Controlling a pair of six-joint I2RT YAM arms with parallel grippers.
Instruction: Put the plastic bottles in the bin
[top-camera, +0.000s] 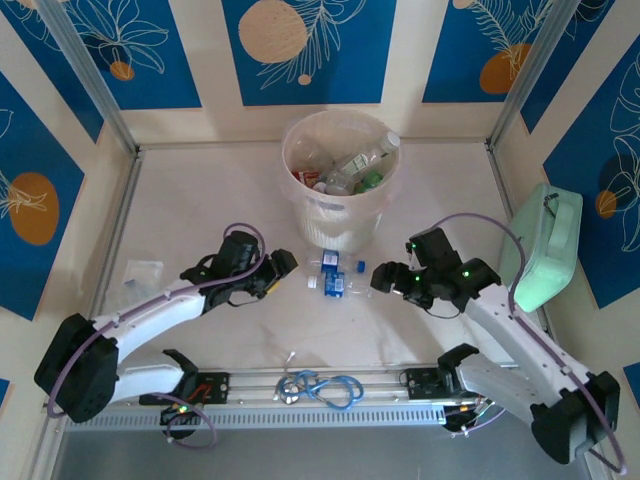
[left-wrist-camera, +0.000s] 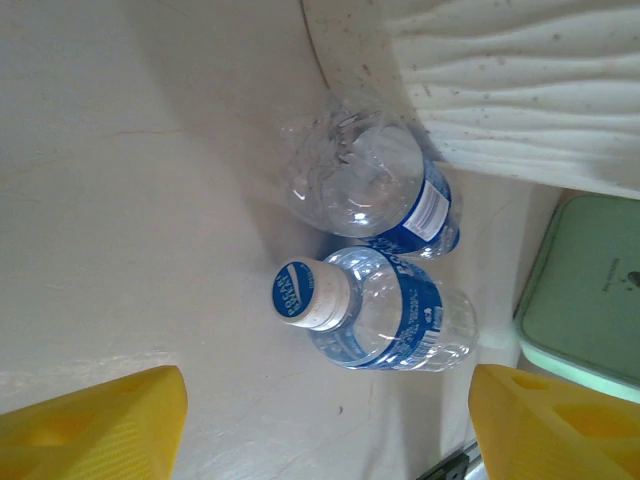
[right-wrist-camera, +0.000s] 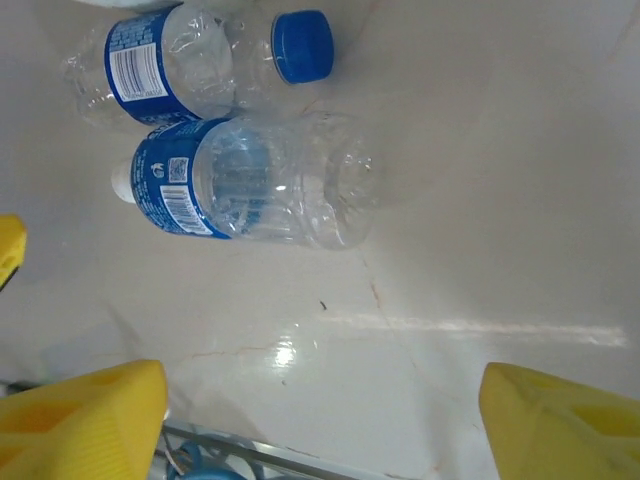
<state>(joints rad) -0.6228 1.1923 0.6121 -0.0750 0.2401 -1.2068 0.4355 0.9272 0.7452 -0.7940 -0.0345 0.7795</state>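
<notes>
Both jaws stand wide apart and empty: left gripper (left-wrist-camera: 330, 385) and right gripper (right-wrist-camera: 322, 375) face each other low over the table (top-camera: 200, 210), with the loose bottles between them.

Bin (top-camera: 340, 215): cream-white, ribbed, tall, at the far middle of the table. Holds a heap of bottles, clear plastic with green and red bits among them. One clear bottle (top-camera: 372, 152) leans out over the right rim. Count inside cannot be told.

Loose plastic bottles (top-camera: 333, 275): two, lying on their sides, side by side and touching, in front of the bin. Both clear, crumpled, with blue labels. Blue-capped bottle (right-wrist-camera: 190, 65) is just beside the bin's foot. White-capped bottle (right-wrist-camera: 250, 180) is on the nearer side.

Mint-green case (top-camera: 545, 245): one, at the right wall.
</notes>
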